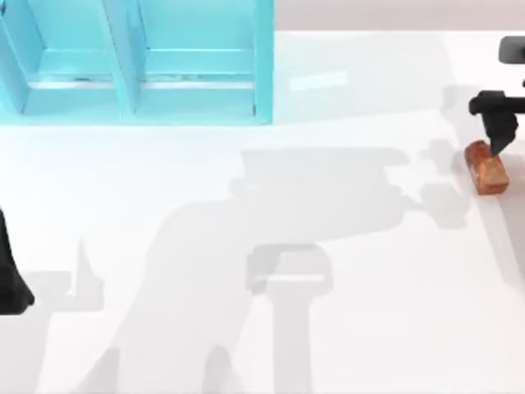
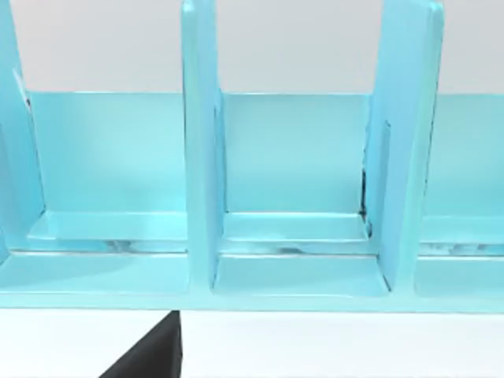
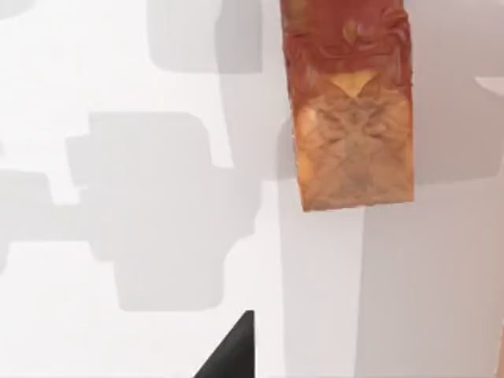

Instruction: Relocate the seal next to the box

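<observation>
The seal (image 1: pixel 486 168) is a glossy reddish-brown block with a lighter orange end, lying flat on the white table at the far right. My right gripper (image 1: pixel 497 139) hovers just over its far end, open, with nothing between its fingers. In the right wrist view the seal (image 3: pixel 351 110) lies ahead of one dark fingertip (image 3: pixel 235 353), outside the jaws. The box (image 1: pixel 139 61) is a light blue open rack with upright dividers at the back left. My left gripper (image 1: pixel 14 289) is parked at the left edge, open, and faces the box (image 2: pixel 291 260).
Broad arm shadows (image 1: pixel 312 213) fall across the middle of the white table. The rack's dividers (image 2: pixel 198 150) split it into several open compartments. Open table lies between the seal and the box.
</observation>
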